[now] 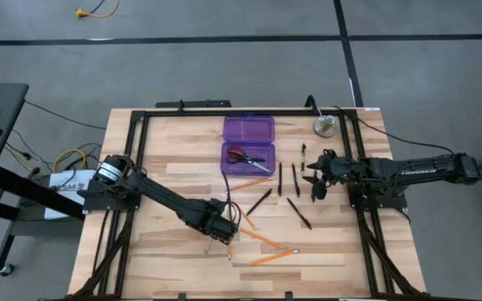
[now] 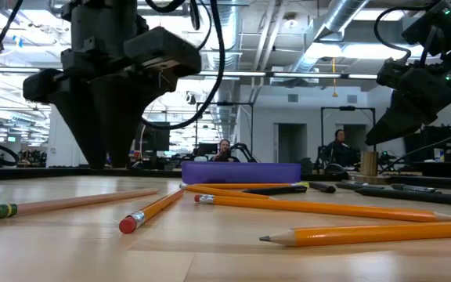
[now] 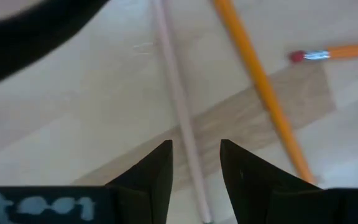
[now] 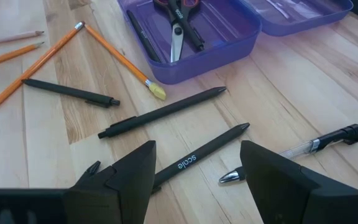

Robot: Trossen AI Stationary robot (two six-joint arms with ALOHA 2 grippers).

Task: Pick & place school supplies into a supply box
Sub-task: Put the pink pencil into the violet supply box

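pencils nearest the low camera, my left gripper straddling a pale one

low view: an orange pencil (image 2: 366, 233) lies closest, the box (image 2: 241, 172) beyond. left wrist: left gripper (image 3: 196, 163) is open astride the pale pencil (image 3: 178, 99), not gripping; i'd centre, drop squarely, then close. right wrist: right gripper (image 4: 197, 163) hangs open over a black pen (image 4: 194, 160). high view: the box (image 1: 248, 144), lid open, holds scissors (image 1: 248, 156) and a pen; pencils and pens lie around it.

Even overhead light — soft wrist-view blur
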